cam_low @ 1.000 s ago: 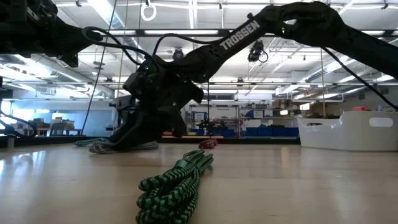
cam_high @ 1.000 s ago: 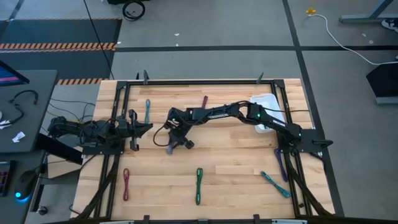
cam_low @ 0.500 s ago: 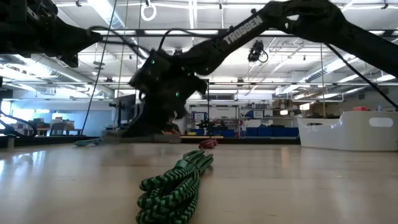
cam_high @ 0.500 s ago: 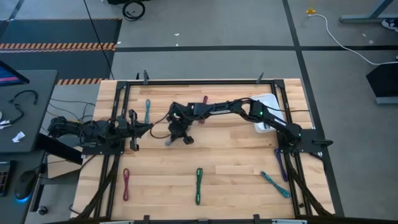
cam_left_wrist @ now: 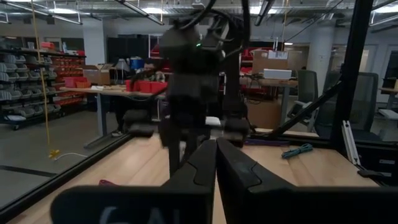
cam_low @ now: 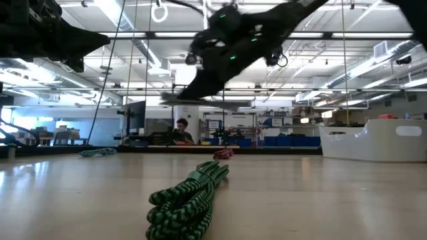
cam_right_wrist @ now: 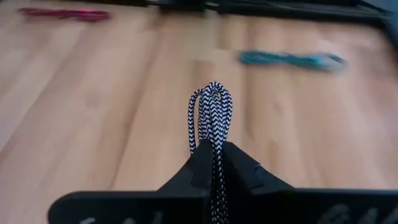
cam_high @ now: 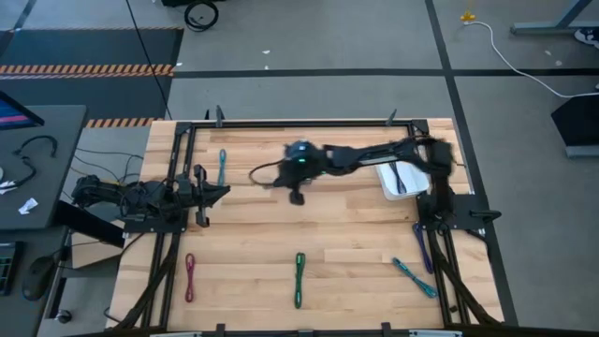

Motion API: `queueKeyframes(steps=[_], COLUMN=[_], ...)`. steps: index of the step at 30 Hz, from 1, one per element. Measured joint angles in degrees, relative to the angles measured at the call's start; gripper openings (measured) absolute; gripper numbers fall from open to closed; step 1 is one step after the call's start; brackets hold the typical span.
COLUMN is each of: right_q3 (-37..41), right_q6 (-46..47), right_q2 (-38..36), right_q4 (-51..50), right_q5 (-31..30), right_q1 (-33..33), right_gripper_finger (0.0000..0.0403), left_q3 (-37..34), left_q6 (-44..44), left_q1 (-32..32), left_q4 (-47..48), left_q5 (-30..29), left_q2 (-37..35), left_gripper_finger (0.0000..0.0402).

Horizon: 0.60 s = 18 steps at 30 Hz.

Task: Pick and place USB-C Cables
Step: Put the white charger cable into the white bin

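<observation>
My right gripper (cam_high: 298,194) hangs above the middle of the table's far half, shut on a black-and-white braided USB-C cable bundle (cam_right_wrist: 211,112). In the low view the gripper (cam_low: 203,83) is high above the table, and the bundle (cam_low: 193,101) shows as a blurred level strip under it. My left gripper (cam_high: 201,197) waits shut at the table's left edge. Lying flat on the wood are a teal cable (cam_high: 223,167), a maroon one (cam_high: 190,276), a green one (cam_high: 299,279), a second teal one (cam_high: 414,277) and a purple one (cam_high: 423,248). My right gripper pinches the folded bundle between its two fingers (cam_right_wrist: 196,165). The bundle runs along the fingers. Its looped end (cam_right_wrist: 212,93) sticks out past the fingertips. It is lifted clear of the table.
A white bin (cam_high: 398,173) stands at the far right of the table, near the right arm's base. A black frame (cam_high: 178,187) runs round the table's edges. The green cable (cam_low: 190,197) lies close to the low camera. A person (cam_low: 181,127) sits in the room beyond.
My right gripper has risen from the tabletop with the braided bundle, lifting it clear. It has swung toward the table's far edge and right, toward the white bin, moving fast. The left arm has kept still.
</observation>
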<state>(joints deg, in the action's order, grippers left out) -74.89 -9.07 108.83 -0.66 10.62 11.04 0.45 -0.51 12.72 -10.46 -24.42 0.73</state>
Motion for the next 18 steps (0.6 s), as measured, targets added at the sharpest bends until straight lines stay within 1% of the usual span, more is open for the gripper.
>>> queueKeyframes(steps=[3, 5, 10, 12, 15, 18], right_q3=[8.51, 12.74, 20.73, 22.61, 24.88, 26.5], right_q6=[5.75, 9.22, 15.9, 18.72, 23.39, 30.12], right_q2=[-9.6, -15.96, -31.33, -36.88, -43.81, -49.75], right_q4=[2.87, 3.19, -0.78, -4.22, -11.94, -19.22], right_q5=[-8.31, -14.18, -29.12, -34.74, -43.27, -51.7], right_q1=[-0.03, -0.01, -0.03, -0.03, -0.22, -0.99], right_gripper_finger=[0.0018, 0.0018, 0.0018, 0.0018, 0.0018, 0.0018], left_q3=[0.0, 0.0, 0.0, 0.0, 0.0, 0.0], left_q6=[-0.06, -0.09, -0.09, -0.09, -0.11, -0.17], left_q1=[0.0, 0.01, -0.01, 0.0, 0.01, -0.01], left_q4=[0.02, 0.02, 0.0, 0.01, 0.02, 0.05], left_q5=[-0.01, -0.01, -0.01, -0.01, -0.01, 0.01], left_q2=[0.0, 0.0, 0.0, 0.0, 0.0, 0.0], left_gripper_finger=[0.0011, 0.001, 0.0017, 0.0019, 0.0016, 0.0011])
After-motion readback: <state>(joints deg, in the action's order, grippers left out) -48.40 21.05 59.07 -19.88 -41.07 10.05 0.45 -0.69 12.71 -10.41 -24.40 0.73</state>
